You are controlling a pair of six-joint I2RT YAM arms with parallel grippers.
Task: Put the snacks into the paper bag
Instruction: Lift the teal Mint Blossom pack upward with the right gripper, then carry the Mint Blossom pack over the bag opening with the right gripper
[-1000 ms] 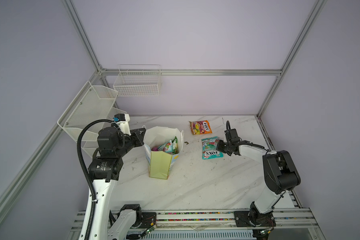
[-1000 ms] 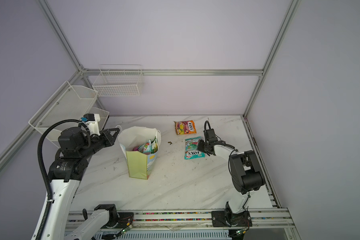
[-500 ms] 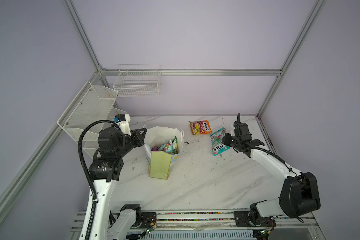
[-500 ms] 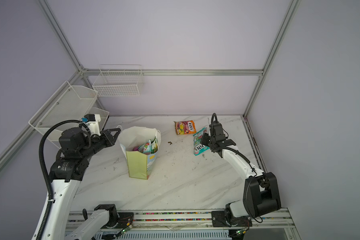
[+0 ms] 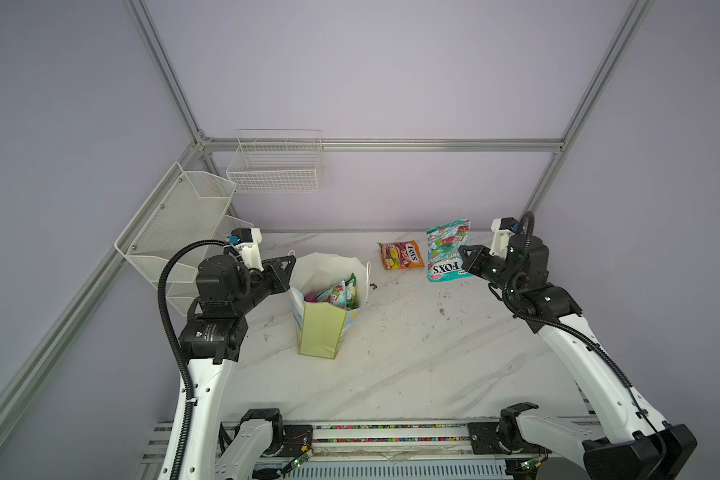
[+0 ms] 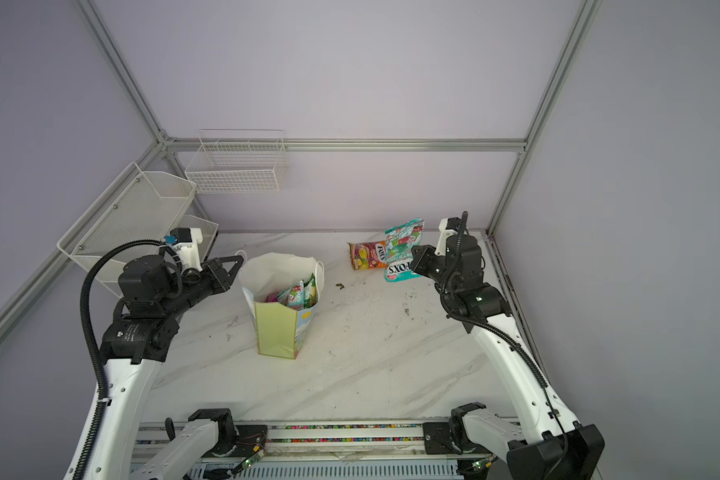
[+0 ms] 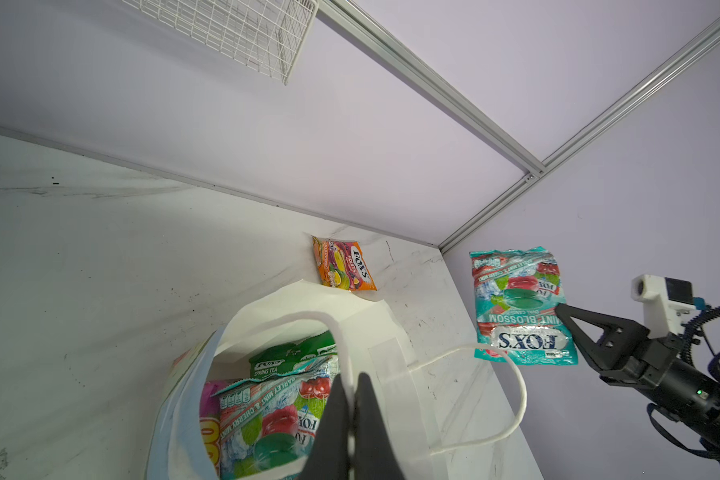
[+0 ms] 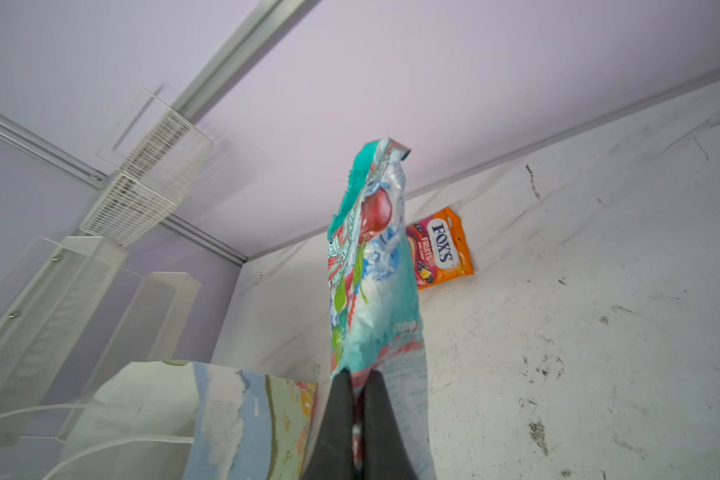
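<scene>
Matte lilac walls (image 5: 371,75), edged by silver aluminium rails (image 5: 433,144), enclose a scuffed white marble-patterned tabletop (image 5: 412,353). White wire basket (image 5: 275,166) at 11 o'clock, white tiered mesh rack (image 5: 175,220) at 10 o'clock.

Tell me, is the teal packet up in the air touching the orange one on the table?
Apart. The left wrist view shows a clear gap between the teal packet and the orange packet.

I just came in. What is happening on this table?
A two-arm robot is packing snacks. The right gripper holds a teal packet up in the air, to the right of the paper bag. The left gripper is shut at the bag's left rim, apparently pinching its cord handle. A green packet, a second teal packet and a magenta packet are already inside. An orange packet lies on the table.
</scene>
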